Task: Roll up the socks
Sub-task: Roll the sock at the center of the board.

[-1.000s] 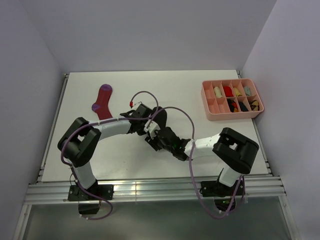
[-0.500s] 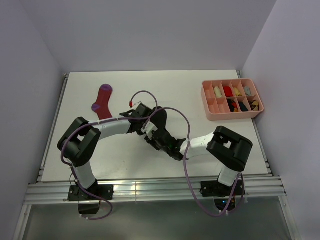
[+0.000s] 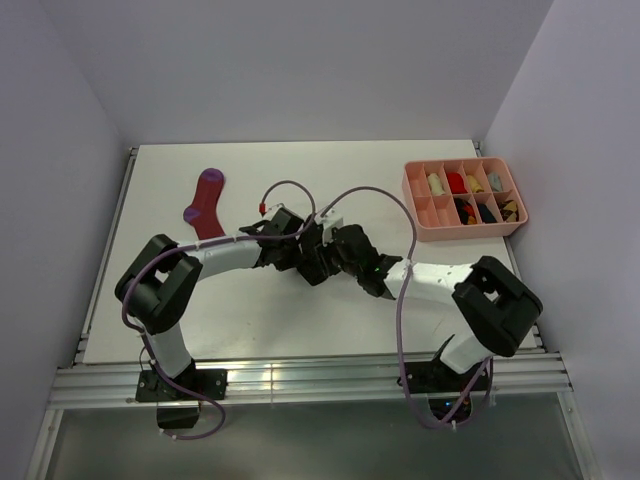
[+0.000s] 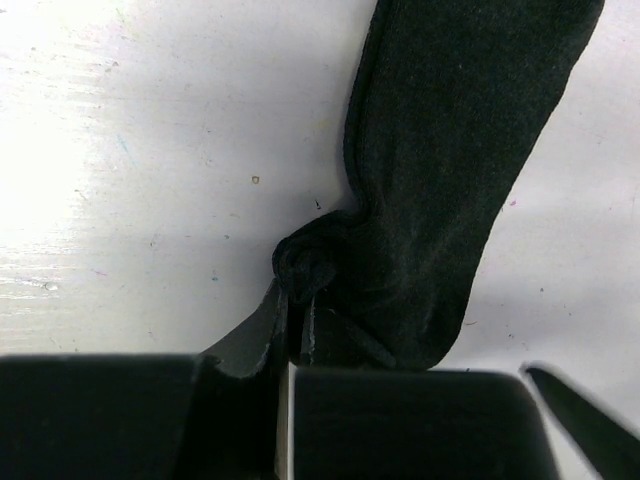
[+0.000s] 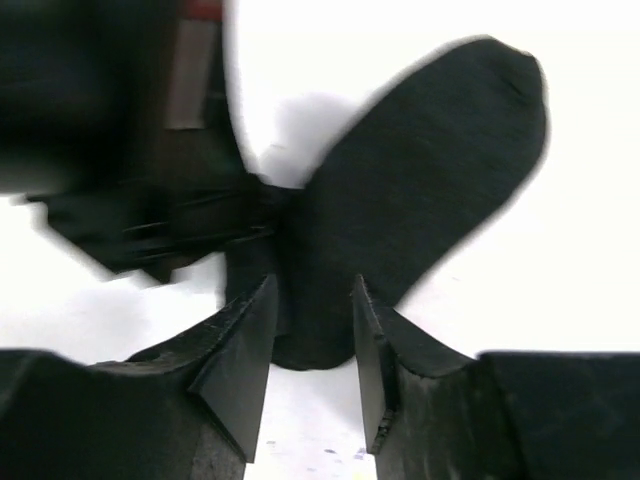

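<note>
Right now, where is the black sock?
In the left wrist view the black sock lies near the middle of the white table, its bunched edge pinched by the left end effector.

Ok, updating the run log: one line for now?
left end effector: shut on black sock | right end effector: open over it | magenta sock: untouched
</note>
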### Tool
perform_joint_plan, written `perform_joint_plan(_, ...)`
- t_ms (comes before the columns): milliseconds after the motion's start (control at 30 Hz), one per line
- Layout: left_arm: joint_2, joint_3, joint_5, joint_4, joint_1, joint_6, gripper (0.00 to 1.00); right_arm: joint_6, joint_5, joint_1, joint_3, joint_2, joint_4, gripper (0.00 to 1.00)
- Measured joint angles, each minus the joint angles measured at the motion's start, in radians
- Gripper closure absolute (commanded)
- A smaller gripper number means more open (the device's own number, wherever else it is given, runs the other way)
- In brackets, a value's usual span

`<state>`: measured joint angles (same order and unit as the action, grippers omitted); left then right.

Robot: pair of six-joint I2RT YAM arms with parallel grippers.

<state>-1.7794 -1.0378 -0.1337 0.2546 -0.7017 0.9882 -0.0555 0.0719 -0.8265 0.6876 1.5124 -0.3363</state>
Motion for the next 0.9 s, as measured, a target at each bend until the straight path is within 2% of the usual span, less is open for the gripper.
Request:
perform_joint_plan(167, 0.002, 0.007, 0.002, -0.013, 0.0, 0.0, 1.0, -0.039, -0.025, 0.082, 0.064, 0.067, 0.064, 0.58)
perform_joint_plan(500, 0.024, 0.045, 0.009, -0.05, 0.004, 0.0, 1.0, -0.075, -0.039, 0.108, 0.282, 0.306, 0.106, 0.57)
perform_joint_plan(700, 0.101, 0.126, 0.026, -0.078, 0.0, -0.063, 1.0, -0.089, -0.036, 0.118, 0.423, 0.434, 0.214, 0.57)
perform_joint_plan(900, 0.187, 0.209, 0.068, -0.137, 0.0, -0.143, 1.0, -0.106, -0.04, 0.123, 0.51, 0.466, 0.316, 0.57)
